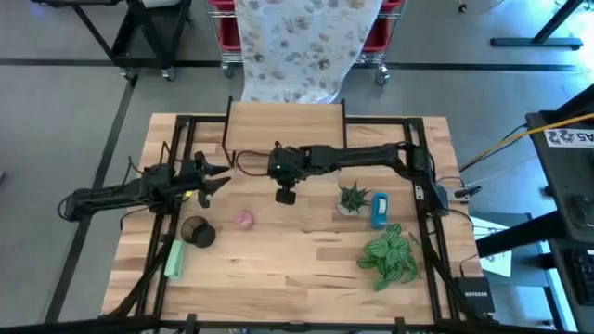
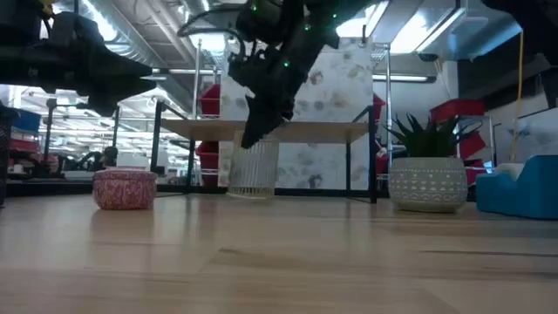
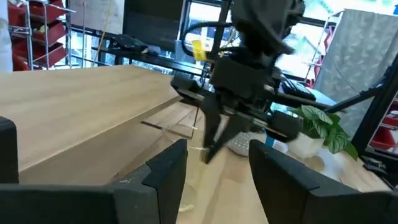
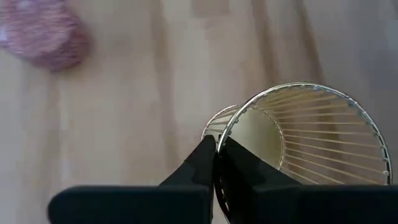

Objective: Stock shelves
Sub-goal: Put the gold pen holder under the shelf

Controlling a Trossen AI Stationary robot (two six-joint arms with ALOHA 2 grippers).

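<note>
Shelves point(image 1: 285, 125) stand at the table's far edge, top plank bare, with most stock not yet placed. On the left, the left gripper point(image 1: 215, 178) hangs above the table point(image 1: 297, 278) with its fingers spread and nothing between them, as its wrist view shows. Below it lie a green tube point(image 1: 174, 259) and a dark cup point(image 1: 197, 232), and a little further right a pink tin point(image 1: 243, 219) sits on the wood. At centre, the right gripper point(image 4: 214, 163) is pinched shut on the rim of a wire basket point(image 4: 305, 134); the low view puts the basket point(image 2: 253, 166) standing on the tabletop at or under the shelves' front edge, though whether it is fully inside the lower level cannot be told. To the right wait a small potted succulent point(image 1: 353, 198), a blue box point(image 1: 380, 210) and a leafy plant point(image 1: 390, 255), all well apart from the shelves. By this reading the basket is the first item being set in, and the tube, cup, tin, plants and box remain to be stocked.
</note>
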